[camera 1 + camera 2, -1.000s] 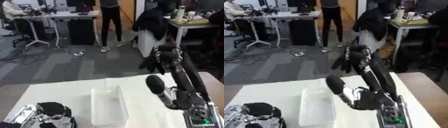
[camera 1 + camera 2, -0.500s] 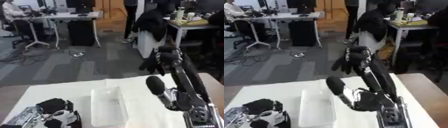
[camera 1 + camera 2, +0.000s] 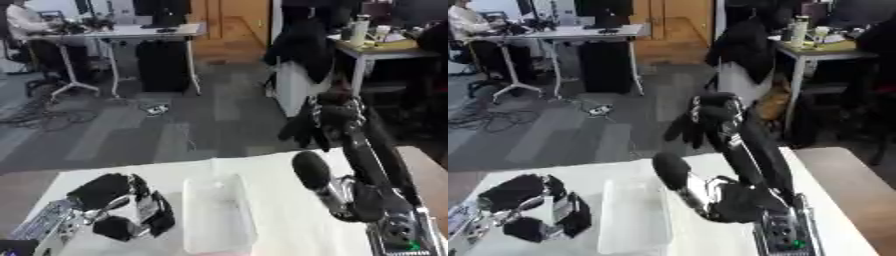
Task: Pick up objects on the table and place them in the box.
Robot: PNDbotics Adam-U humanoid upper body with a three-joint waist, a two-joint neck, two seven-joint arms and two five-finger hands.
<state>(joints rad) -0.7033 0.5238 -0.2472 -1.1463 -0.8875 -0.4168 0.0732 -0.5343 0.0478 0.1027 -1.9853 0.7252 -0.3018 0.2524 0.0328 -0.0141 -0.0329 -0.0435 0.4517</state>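
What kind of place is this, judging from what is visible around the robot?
Most likely an office or lab workspace. Beyond the white table with the clear box there is grey carpet, desks carrying computer equipment, and loose cables on the floor.

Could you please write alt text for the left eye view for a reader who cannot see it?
The robot's left hand, fingers curled, is held above the white table just left of a clear box. Its right hand hangs raised above the table's right side.

Box (image 3: 215, 215) top unobstructed; left hand (image 3: 122, 210) beside it; right hand (image 3: 319, 122) raised.
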